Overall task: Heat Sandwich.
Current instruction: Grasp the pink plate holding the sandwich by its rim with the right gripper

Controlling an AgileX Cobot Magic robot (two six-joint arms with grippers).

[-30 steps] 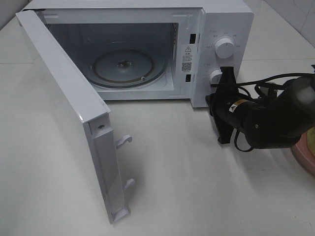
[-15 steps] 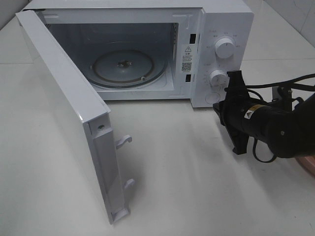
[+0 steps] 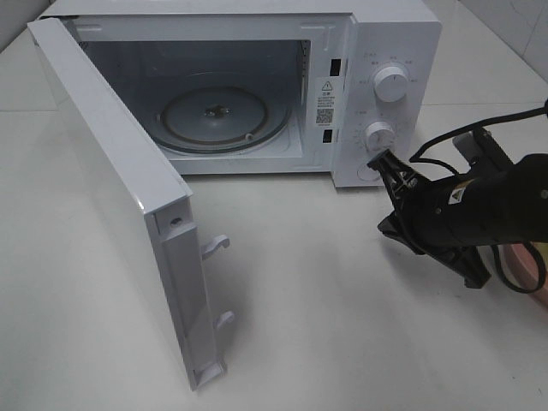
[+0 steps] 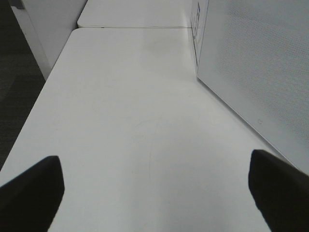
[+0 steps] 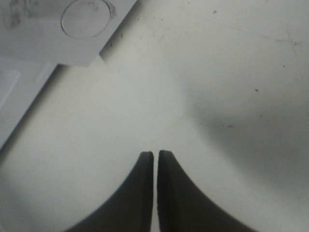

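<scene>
The sandwich is out of view. The white microwave [image 3: 390,51] stands at the back with its door [image 3: 111,188] swung wide open and the glass turntable [image 3: 218,116] bare inside. My right gripper [image 3: 379,161] sits low over the table, just in front of the microwave's lower right corner. Its tips point at the round door button [image 5: 84,17]. In the right wrist view the right gripper [image 5: 155,154] is shut with nothing between the fingers. My left gripper [image 4: 154,157] is open and empty over bare table, beside the microwave's side wall [image 4: 256,63].
A sliver of a pink plate [image 3: 529,264] shows at the right edge, behind the right arm. Two knobs [image 3: 390,84] sit on the control panel. The open door juts far out over the table's left half. The left arm does not show in the exterior view.
My right gripper has drawn back from the lower knob, swung right and down toward the table, and now lies tilted with its tips near the door button. The left gripper is unchanged.
</scene>
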